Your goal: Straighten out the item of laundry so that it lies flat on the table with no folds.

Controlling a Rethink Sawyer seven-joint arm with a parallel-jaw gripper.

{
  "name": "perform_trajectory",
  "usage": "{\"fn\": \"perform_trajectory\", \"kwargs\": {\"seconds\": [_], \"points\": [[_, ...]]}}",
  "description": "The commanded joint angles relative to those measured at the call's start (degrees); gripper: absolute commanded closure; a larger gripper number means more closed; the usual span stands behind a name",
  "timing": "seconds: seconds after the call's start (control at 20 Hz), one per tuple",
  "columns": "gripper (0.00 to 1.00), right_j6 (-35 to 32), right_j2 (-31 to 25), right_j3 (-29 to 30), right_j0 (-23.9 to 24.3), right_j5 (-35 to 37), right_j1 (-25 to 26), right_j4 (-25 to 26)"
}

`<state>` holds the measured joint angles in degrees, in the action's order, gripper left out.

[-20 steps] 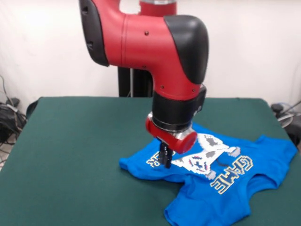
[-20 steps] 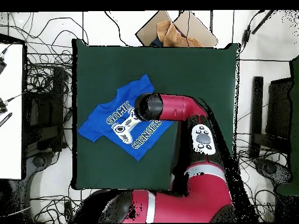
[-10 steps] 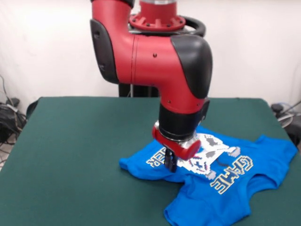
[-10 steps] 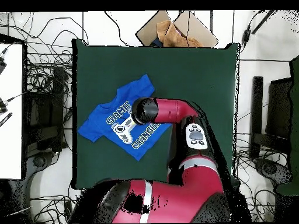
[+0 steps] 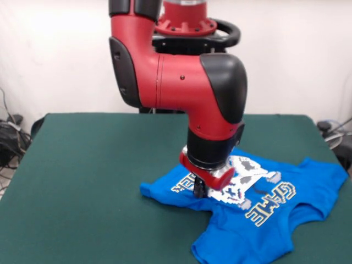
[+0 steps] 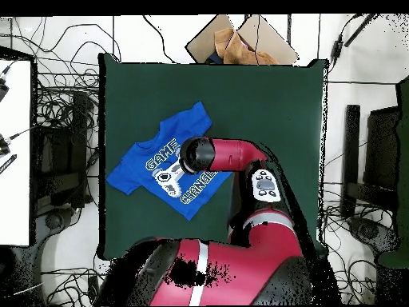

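Gripper (image 5: 199,191) presses down on the rumpled shirt (image 5: 264,220) on the bench (image 5: 82,181), likely to smooth it; finger opening unclear.

Light: bright and even, probably from above.
Glare: the white wall (image 5: 49,49) is washed out.
Shadows: soft, faint on the tabletop (image 5: 82,165).
Focus: front view slightly soft.
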<state>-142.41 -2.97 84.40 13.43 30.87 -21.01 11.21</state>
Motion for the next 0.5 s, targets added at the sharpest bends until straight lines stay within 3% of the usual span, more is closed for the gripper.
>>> {"fn": "perform_trajectory", "kwargs": {"seconds": [0.05, 0.2, 0.5], "points": [[1.0, -7.74, 0.06, 4.2, -1.82, 1.44, -1.22, -3.35], [1.0, -8.26, -0.32, 4.59, -2.05, 2.82, -2.07, -4.5], [1.0, -7.3, -1.83, 6.09, -0.98, -1.59, -2.36, -5.3]]}}
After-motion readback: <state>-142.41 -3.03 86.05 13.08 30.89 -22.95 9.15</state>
